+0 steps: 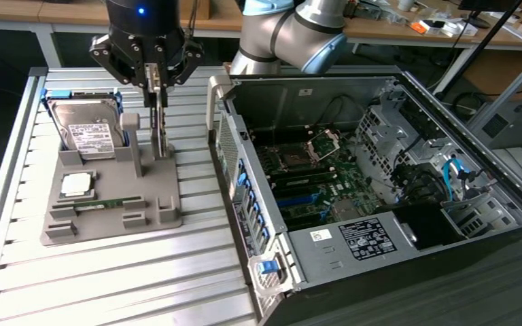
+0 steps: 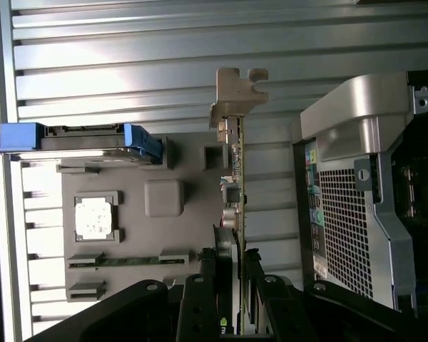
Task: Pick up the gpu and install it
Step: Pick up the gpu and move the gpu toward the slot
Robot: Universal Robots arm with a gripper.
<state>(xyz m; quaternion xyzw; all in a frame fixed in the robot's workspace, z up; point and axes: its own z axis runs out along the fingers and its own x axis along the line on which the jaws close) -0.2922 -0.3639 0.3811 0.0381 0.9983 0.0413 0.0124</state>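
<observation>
Spotter: Grip first. Your black multi-link gripper (image 1: 155, 83) has its jaws closed onto the gpu (image 1: 160, 125), the thin flat circuit card with a silvery metal bracket strip (image 2: 237, 96) at one end. You have it by the top edge, pinched across its two flat faces.

Operator: Where is the card?

Spotter: It stands upright on edge at the corner of the grey plastic parts tray (image 1: 107, 221), on the side nearest the open black-and-silver computer case (image 1: 379, 183). Its lower end meets the tray. I can't tell you whether it is seated in its slot or just clear of it. The silver hard drive (image 1: 89, 132) with the white label is propped near it, toward the exterior view's left. The narrow green memory stick (image 1: 107, 202) stands on its long edge, well apart from your jaws.

Operator: How will it handle?

Spotter: I judge it light and stiff but fragile, a board with a cooler on one face and contacts along one edge. Your hold across the faces looks like the sound place. The bracket is thin sheet that would likely twist, and the contact edge is best left untouched. The wrist view puts the bracket end away from your jaws. With so narrow a pinch, that end could swing or sag if your hold is slack.
</observation>
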